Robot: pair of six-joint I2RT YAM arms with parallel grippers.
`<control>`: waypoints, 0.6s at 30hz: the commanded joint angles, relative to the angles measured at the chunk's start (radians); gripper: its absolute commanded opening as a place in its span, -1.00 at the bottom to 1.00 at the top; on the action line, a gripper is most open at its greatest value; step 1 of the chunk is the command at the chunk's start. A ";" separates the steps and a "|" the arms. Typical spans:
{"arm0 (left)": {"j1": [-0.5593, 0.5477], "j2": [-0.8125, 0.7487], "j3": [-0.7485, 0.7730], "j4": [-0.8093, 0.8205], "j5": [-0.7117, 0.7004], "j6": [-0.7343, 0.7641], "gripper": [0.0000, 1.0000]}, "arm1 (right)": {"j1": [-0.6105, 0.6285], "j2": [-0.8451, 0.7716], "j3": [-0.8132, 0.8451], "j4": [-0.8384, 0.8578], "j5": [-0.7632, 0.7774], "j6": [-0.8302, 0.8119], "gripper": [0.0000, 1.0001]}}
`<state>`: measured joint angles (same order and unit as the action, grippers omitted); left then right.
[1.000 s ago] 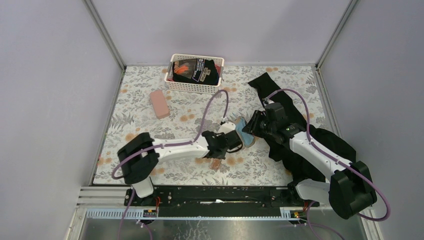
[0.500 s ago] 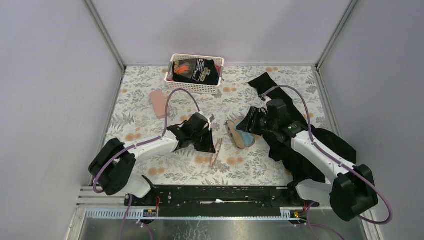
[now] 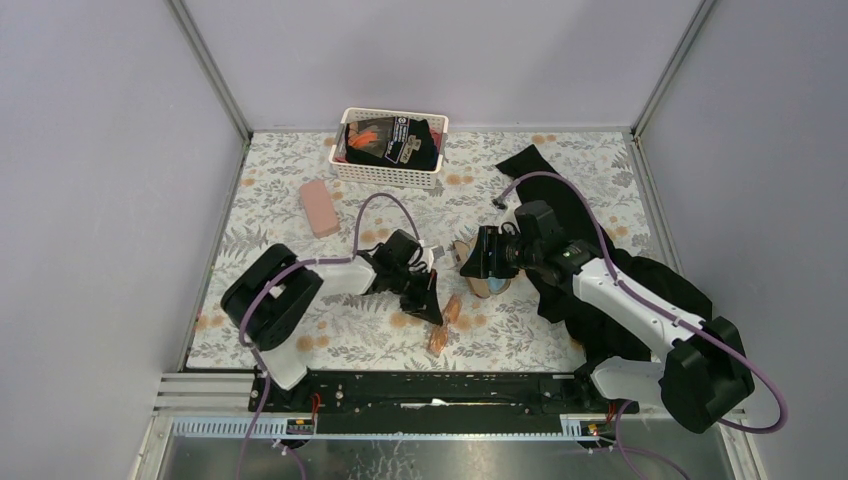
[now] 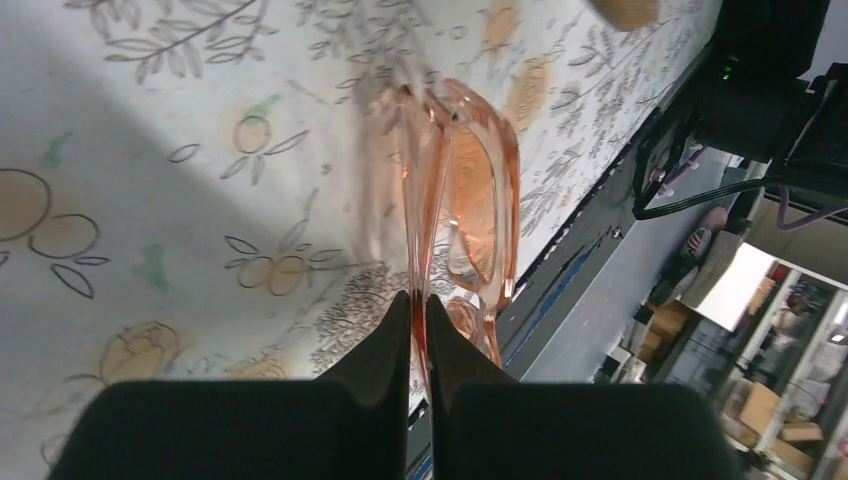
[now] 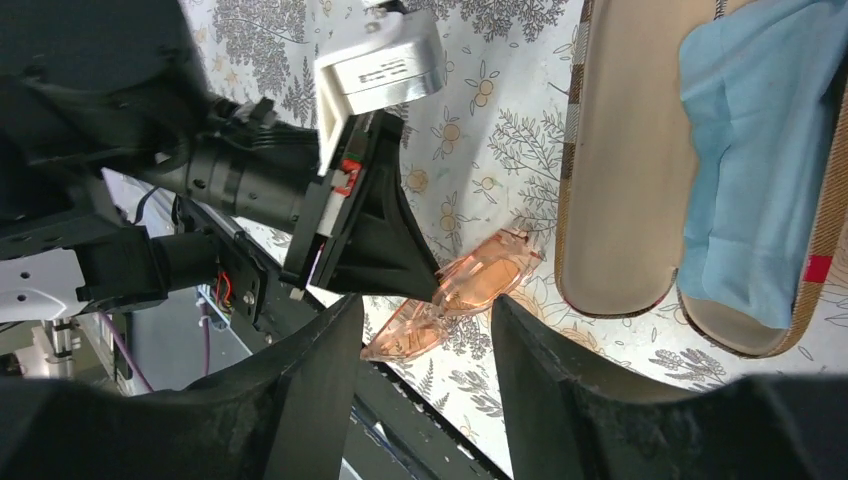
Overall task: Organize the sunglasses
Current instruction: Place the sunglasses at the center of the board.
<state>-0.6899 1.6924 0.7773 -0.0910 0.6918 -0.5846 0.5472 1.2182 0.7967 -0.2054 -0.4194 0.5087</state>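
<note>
The sunglasses (image 3: 445, 320), with pale orange-pink lenses and a thin frame, are low over the flowered table near its front edge. My left gripper (image 3: 428, 303) is shut on them. In the left wrist view the black fingertips (image 4: 400, 330) pinch a thin edge of the sunglasses (image 4: 472, 200), which are folded. My right gripper (image 3: 470, 262) stands open just to the right, over an open plaid case (image 3: 490, 282). The right wrist view shows the sunglasses (image 5: 470, 285) beyond its wide-apart jaws, with the left gripper (image 5: 385, 250) on them.
The open plaid case (image 5: 620, 170) has a beige lining and holds a light-blue cloth (image 5: 750, 170). A pink oblong case (image 3: 320, 208) lies at the left. A white basket (image 3: 390, 175) stands at the back. Black fabric (image 3: 600, 290) covers the right side. The black rail (image 3: 430, 390) borders the front.
My left gripper drew back from the plaid case and came toward the front edge with the sunglasses. My right gripper shifted left and its jaws opened wider.
</note>
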 commanded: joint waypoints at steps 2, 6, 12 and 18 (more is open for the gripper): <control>0.030 0.071 -0.031 0.119 0.052 -0.032 -1.00 | 0.002 -0.024 0.059 -0.047 0.048 -0.063 0.15; 0.034 0.076 -0.007 0.069 -0.028 -0.033 -0.76 | 0.002 -0.019 0.058 -0.050 0.050 -0.063 0.16; 0.036 0.067 0.036 -0.048 -0.122 0.005 -0.18 | 0.003 -0.020 0.064 -0.054 0.052 -0.073 0.17; 0.050 -0.030 0.088 -0.213 -0.231 0.043 -0.14 | 0.003 -0.013 0.090 -0.102 0.049 -0.113 0.18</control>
<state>-0.6601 1.7294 0.8318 -0.1493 0.6064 -0.5980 0.5472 1.2179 0.8310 -0.2741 -0.3817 0.4355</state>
